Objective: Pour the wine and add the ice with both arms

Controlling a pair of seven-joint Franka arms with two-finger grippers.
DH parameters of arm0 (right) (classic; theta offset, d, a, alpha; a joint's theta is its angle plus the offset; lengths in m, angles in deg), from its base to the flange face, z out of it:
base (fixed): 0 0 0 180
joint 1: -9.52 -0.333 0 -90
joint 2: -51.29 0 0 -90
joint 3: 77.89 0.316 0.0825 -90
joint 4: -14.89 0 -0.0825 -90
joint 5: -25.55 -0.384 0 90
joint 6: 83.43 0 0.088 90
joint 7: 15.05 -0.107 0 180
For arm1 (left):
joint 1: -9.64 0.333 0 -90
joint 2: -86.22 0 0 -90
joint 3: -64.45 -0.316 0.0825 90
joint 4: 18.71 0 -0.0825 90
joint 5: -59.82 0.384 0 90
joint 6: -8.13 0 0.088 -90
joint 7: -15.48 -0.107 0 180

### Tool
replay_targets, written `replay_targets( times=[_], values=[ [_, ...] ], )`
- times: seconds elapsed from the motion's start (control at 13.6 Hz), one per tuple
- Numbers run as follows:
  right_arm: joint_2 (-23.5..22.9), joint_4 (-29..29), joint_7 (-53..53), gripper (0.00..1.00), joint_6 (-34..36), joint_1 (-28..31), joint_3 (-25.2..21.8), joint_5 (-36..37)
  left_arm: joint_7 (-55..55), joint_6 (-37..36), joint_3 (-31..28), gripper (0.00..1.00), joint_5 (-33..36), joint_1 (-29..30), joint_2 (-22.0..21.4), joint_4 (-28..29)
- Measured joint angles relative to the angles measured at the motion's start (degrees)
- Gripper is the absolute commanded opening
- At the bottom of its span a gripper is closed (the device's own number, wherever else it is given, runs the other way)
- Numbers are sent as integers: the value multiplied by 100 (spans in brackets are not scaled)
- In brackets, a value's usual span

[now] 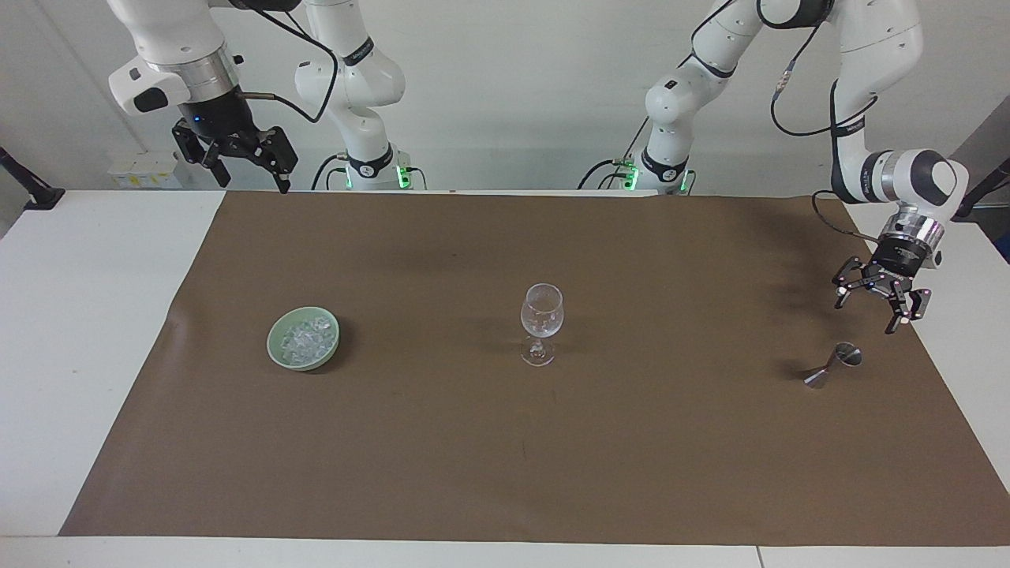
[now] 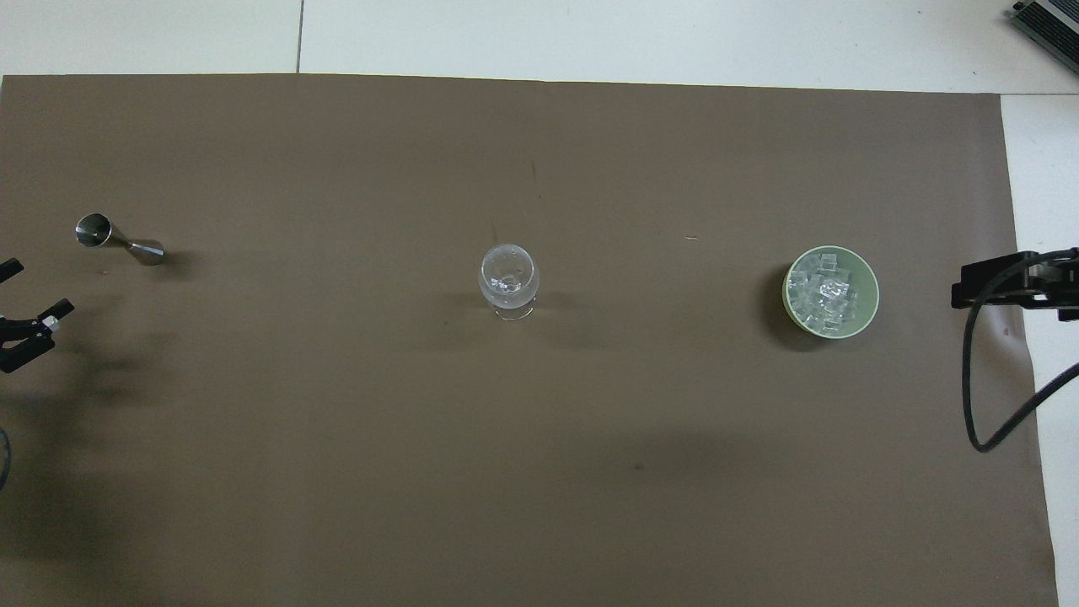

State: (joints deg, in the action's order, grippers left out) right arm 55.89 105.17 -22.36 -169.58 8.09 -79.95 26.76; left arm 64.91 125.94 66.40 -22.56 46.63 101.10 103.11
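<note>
Facing view: left gripper (image 1: 868,309) hangs with fingers apart, empty, over the brown mat (image 1: 505,442) just short of the steel jigger (image 1: 833,367). Wine glass (image 1: 541,322) stands well apart from it mid-mat. Ice (image 1: 305,339) fills a green bowl (image 1: 278,351) farther along. Right gripper (image 1: 251,172) waits, raised and spread, over the mat's edge.
</note>
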Motion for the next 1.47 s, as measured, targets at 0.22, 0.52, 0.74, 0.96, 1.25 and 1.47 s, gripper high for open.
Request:
replay_targets(
  times=[0.22, 0.52, 0.74, 0.96, 1.25, 1.47],
  values=[
    [0, 0, 0, 100, 0, 0, 0, 0, -110, 60, 26, 100, -220, -75, 112, -37],
    [0, 0, 0, 100, 0, 0, 0, 0, -255, 71, 36, 100, -554, -146, 172, -48],
    [0, 0, 0, 100, 0, 0, 0, 0, -737, 62, 39, 100, -906, -189, 445, -46],
    [0, 0, 0, 100, 0, 0, 0, 0, -1029, 45, 52, 100, -1179, -215, 658, -52],
    [0, 0, 0, 100, 0, 0, 0, 0, -1234, -87, 69, 100, -1543, -218, 823, -52],
    [0, 0, 0, 100, 0, 0, 0, 0, -1289, -138, 79, 100, -1641, -222, 884, -60]
  ],
)
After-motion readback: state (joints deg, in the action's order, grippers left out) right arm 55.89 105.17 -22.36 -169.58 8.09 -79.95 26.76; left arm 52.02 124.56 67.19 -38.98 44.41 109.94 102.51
